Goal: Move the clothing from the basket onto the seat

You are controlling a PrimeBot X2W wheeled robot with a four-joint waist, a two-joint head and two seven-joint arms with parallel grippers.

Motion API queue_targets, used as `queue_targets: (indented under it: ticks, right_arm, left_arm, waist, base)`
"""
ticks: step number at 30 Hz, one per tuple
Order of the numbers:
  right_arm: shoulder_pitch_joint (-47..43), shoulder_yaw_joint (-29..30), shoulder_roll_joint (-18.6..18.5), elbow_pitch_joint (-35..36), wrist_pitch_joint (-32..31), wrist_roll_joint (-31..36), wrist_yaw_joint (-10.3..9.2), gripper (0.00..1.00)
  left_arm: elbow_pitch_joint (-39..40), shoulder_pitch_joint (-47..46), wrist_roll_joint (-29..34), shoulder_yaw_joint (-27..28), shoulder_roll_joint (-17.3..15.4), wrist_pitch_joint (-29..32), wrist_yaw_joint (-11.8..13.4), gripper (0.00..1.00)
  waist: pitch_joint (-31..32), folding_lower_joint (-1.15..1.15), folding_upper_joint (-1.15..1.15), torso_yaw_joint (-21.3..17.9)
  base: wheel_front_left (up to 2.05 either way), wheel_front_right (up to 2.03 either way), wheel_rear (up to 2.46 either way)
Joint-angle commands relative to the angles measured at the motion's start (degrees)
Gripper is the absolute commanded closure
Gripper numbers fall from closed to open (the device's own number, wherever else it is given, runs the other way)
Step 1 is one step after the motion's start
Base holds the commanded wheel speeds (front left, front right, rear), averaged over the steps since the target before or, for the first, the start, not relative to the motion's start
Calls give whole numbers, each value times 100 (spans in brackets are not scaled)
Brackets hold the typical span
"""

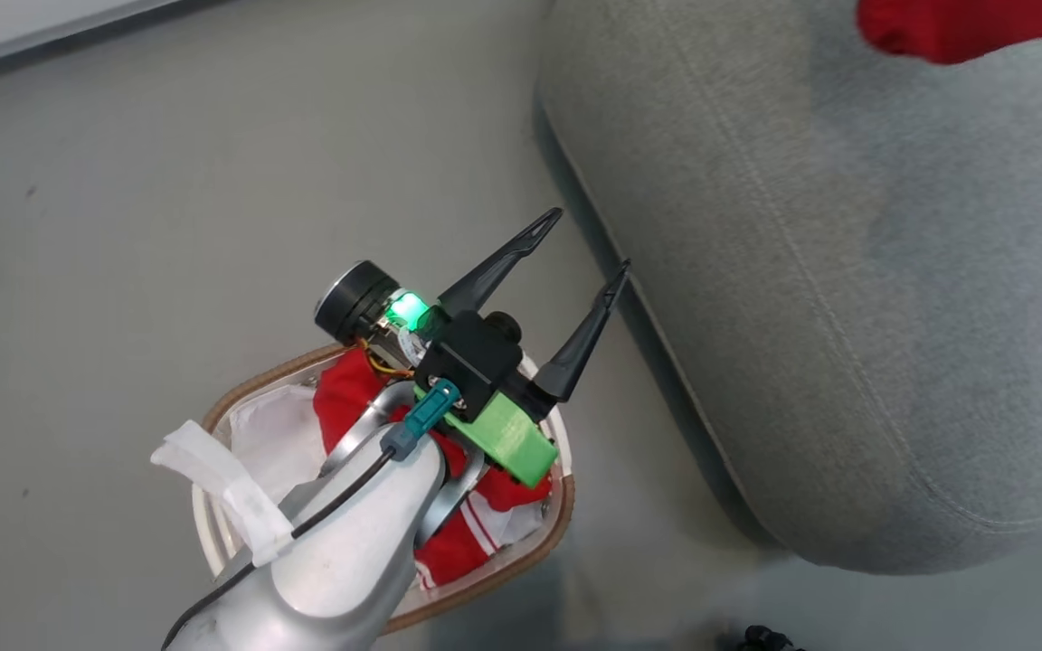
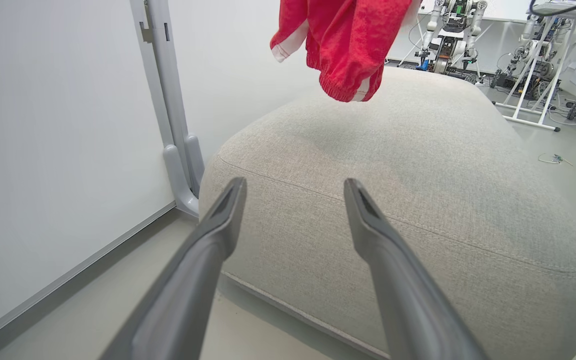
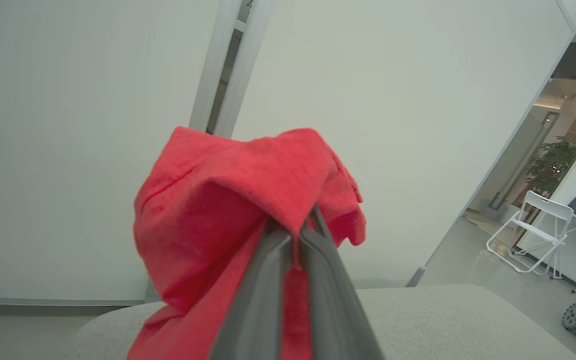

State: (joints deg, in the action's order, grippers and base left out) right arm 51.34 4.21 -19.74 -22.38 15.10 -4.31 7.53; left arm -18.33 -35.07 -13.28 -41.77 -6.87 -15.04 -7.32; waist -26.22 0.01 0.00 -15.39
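The basket (image 1: pixel 245 389) stands on the floor at the lower left, its white liner (image 1: pixel 277 434) showing around a red garment (image 1: pixel 476 533) with white stripes. My left gripper (image 1: pixel 591 239) hovers above the basket, open and empty, with its fingers pointing at the seat (image 1: pixel 847 271). In the left wrist view the left gripper (image 2: pixel 294 182) faces the grey seat (image 2: pixel 418 165), and a second red garment (image 2: pixel 343 40) hangs above the cushion. My right gripper (image 3: pixel 298 227) is shut on that red garment (image 3: pixel 218 210), held over the seat (image 3: pixel 443 315). The same garment (image 1: pixel 964 27) shows at the head view's top right.
A white wall panel with a grey post foot (image 2: pixel 180 170) stands just behind the seat. Robot rigs (image 2: pixel 448 35) and a white rack (image 2: pixel 528 100) stand beyond the seat's far end. A white folding chair (image 3: pixel 538 235) is in the room beyond. Grey floor surrounds the basket.
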Motion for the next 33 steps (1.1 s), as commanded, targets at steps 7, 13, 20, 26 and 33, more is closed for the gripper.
queue_targets:
  ticks: [7,13,20,26,33]
  right_arm:
    - [623,477,-913,-1247,11,-92,-8,100]
    - [642,639,-1291,-2077,11,-13,-8,100]
    - [499,588,-1170,-2374,11,-74,-8,100]
    - [321,609,-1009,-2203,6,-38,-8,0]
    - [-13,612,-952,-1751,6,-36,-8,0]
  left_arm:
    - [366,-288,80,-196,175,-21,-21,0]
    - [541,-359,97,-288,263,-21,-21,0]
    - [561,-384,131,-314,312,-21,-22,0]
    - [486,-363,104,-308,325,-22,-22,0]
    - [366,-288,-29,-236,312,-21,-22,0]
  waist:
    - [-1129,-1,0,1428]
    - [-1442,-1,0,1696]
    - [-1596,-1,0,1608]
    - [-1513,-1,0,1475]
    - [-1096,-1,0,1356]
  base:
    - [0,0,0]
    - [0,0,0]
    - [0,0,0]
    - [0,0,0]
    - [0,0,0]
